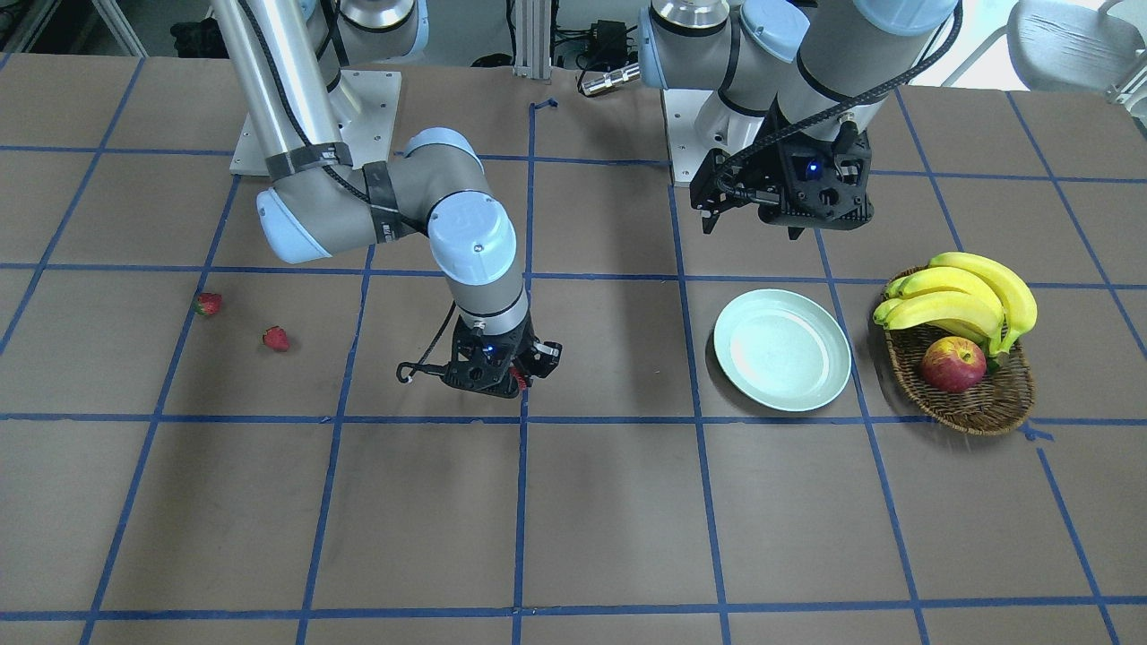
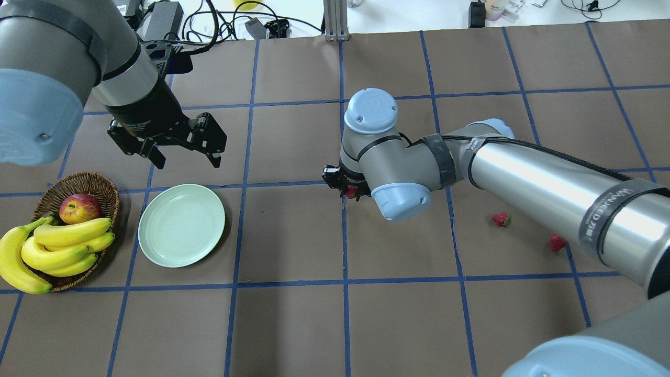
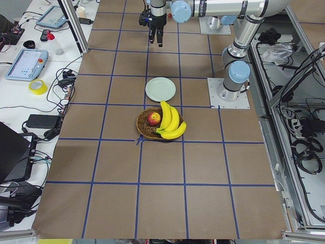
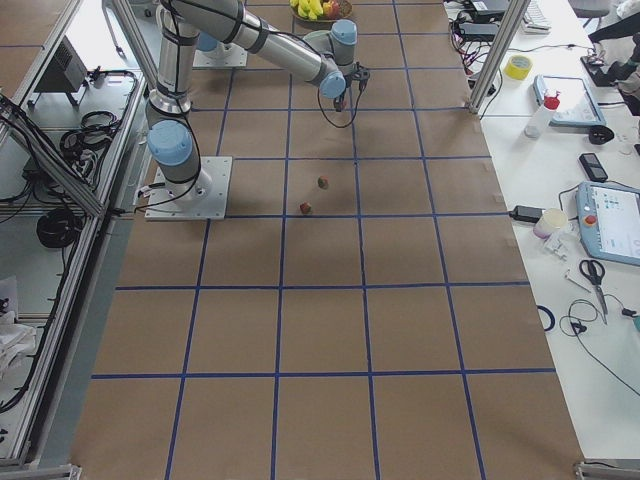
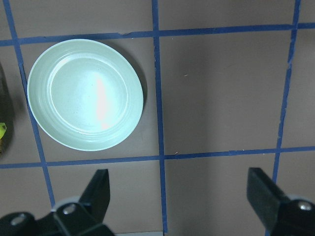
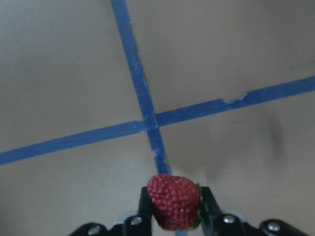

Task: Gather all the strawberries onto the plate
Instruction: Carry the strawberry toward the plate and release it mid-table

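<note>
Your right claw (image 6: 175, 197) is closed tight on one strawberry (image 6: 172, 209). The berry is pinched between the two fingers, red side out, with a bit of green cap against one finger. The claw hangs over a crossing of blue tape lines (image 6: 147, 120) on the surface (image 2: 293, 324).

From that claw, the plate (image 2: 181, 225) is well apart toward the robot's left, and nothing lies in it. The nearer berry (image 2: 501, 219) and the farther berry (image 2: 557, 243) sit on the surface on the opposite side, toward the robot's right, beside the arm and apart from each other.

Your left claw (image 2: 186, 159) is spread wide and holds nothing. It hovers near the plate's right edge, with the plate lying just to the left of it. The basket (image 2: 107, 188) sits just beyond the plate, away from the right claw.
</note>
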`<state>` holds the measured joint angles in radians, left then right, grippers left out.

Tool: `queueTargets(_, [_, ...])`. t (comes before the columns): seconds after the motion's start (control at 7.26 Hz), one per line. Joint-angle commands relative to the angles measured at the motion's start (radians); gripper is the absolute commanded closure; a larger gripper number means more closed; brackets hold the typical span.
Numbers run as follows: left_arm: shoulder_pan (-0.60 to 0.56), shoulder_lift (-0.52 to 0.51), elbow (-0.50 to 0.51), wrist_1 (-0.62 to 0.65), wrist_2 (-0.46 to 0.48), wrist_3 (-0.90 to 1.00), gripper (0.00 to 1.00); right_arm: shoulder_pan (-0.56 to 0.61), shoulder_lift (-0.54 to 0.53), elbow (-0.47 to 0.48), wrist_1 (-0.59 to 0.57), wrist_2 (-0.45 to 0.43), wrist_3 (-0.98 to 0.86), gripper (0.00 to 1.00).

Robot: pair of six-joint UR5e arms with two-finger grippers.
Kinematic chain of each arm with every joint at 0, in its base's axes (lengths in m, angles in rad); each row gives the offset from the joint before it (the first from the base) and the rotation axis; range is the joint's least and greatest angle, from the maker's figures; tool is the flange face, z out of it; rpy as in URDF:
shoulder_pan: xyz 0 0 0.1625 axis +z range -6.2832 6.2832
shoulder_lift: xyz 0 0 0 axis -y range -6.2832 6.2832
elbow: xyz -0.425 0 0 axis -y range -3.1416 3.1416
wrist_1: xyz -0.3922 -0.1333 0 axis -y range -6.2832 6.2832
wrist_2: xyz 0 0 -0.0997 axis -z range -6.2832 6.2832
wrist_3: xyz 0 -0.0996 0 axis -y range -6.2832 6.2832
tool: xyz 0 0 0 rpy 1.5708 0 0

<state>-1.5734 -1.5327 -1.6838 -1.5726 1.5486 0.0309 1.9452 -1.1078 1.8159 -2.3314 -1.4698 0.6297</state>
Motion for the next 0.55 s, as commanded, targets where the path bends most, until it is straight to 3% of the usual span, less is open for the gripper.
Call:
queueTargets(0.0, [0.000, 0.002, -0.001, 0.000, 0.001, 0.004, 0.00, 0.035, 0.042, -0.033, -0.009, 0.000, 0.060, 0.94])
queueTargets(0.28, [0.000, 0.000, -0.001, 0.003, -0.002, -0.005, 0.00, 0.035, 0.052, -0.044, -0.009, 0.009, 0.073, 0.89])
queueTargets(0.41, [0.000, 0.003, -0.001, 0.003, -0.007, 0.000, 0.00, 0.035, 0.055, -0.044, -0.011, 0.008, 0.073, 0.77])
